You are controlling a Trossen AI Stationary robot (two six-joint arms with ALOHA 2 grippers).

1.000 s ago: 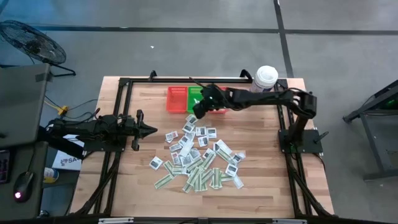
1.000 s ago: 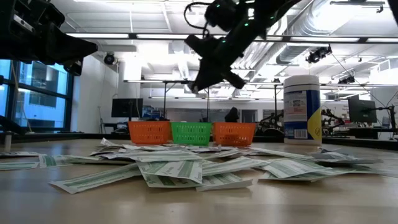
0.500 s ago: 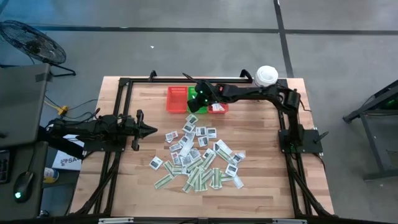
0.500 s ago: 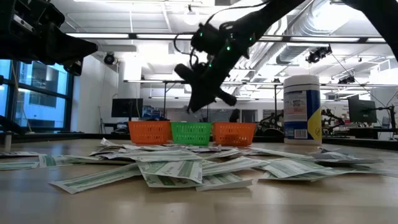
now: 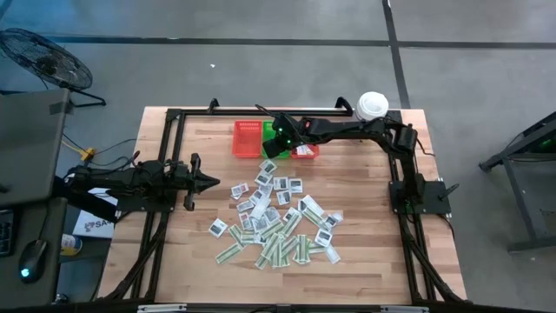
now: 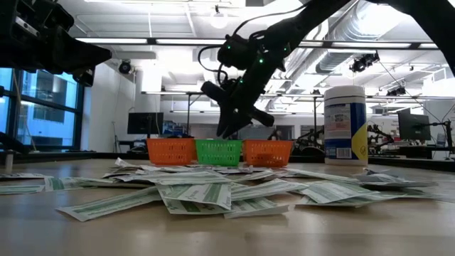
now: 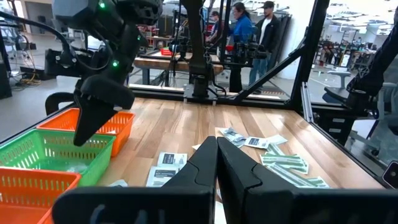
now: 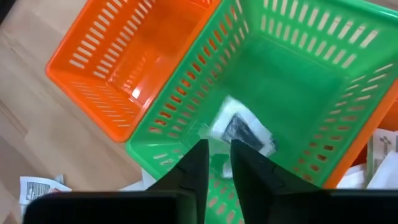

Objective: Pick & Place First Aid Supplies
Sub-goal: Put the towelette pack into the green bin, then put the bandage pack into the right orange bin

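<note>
1. Right gripper [image 8: 214,163] hangs directly over the green mesh basket [image 8: 292,74], its two dark fingers parted by a narrow gap with nothing between them.
2. Just beyond the fingertips, inside that basket, is a small white paper packet with dark print [image 8: 244,132]; it is blurred, and whether it lies on the floor of the basket cannot be told.
3. Beside the gripper stands an orange mesh basket [image 8: 137,62]; another orange rim on the opposite side is cut off by the picture edge.
4. Well apart from this gripper, the loose heap of white and green-and-white packets [image 5: 276,219] spreads over the wooden table [image 5: 365,269]; overlapping hides many.
5. Left gripper [image 7: 216,163] waits clenched above the table, off to the side of the heap.
</note>
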